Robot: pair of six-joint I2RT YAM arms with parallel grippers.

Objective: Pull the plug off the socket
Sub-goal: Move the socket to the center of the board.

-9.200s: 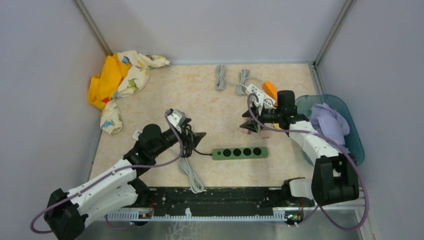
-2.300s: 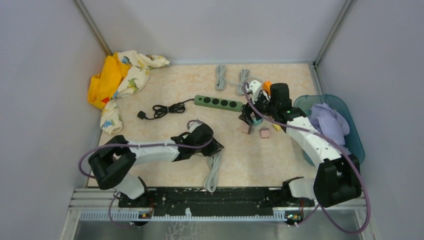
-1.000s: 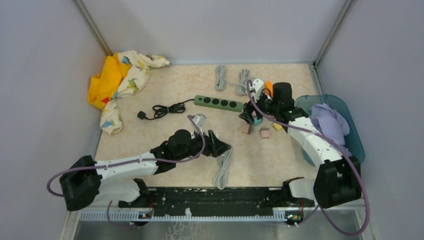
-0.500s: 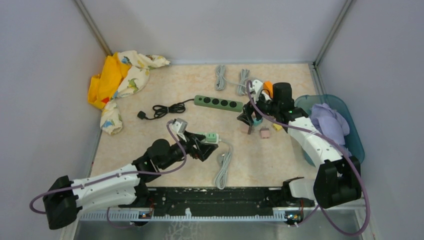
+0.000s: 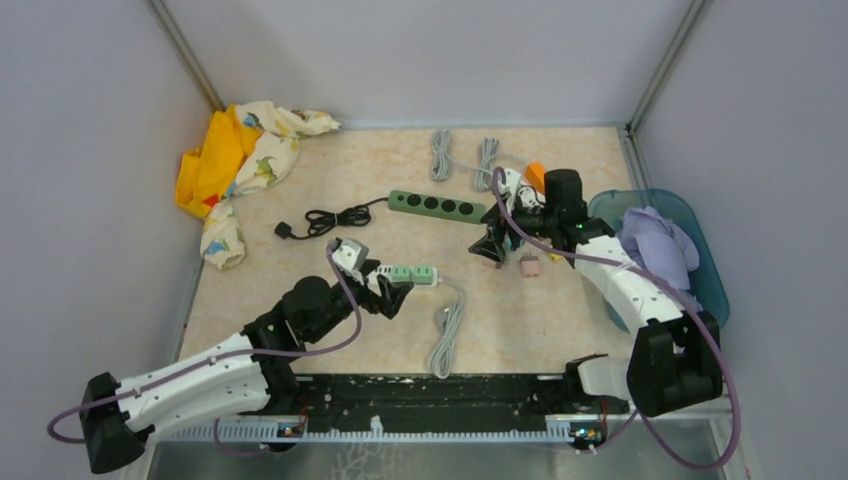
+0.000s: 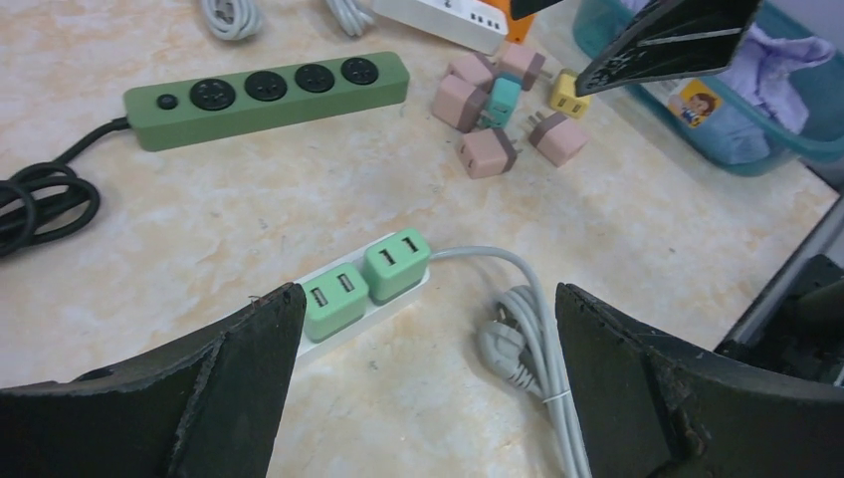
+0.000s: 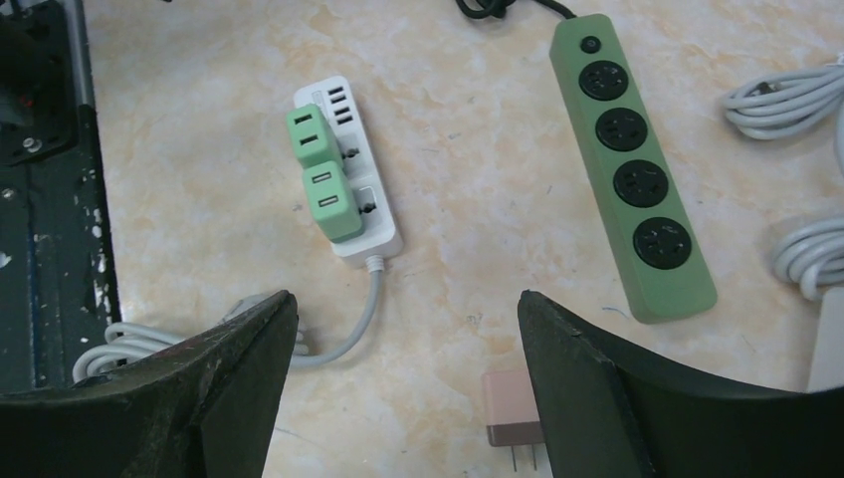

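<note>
Releasing the socket strip (image 7: pixel 358 179) onto the desk (image 5: pixel 330 170), left fingers (image 6: pixel 229 388) gape empty; green plugs (image 6: pixel 396 264) seemingly still seated, right fingers (image 7: pixel 229 378) almost fully open, empty.

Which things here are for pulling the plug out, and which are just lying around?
For the job: white socket strip, green plugs, open left hand.
Lying about: dark green strip, pink plugs, gray cords, yellow cloth, blue basket.

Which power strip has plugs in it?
The small white strip by the left gripper: two green plugs sit in it. The long green strip has four empty sockets.
</note>
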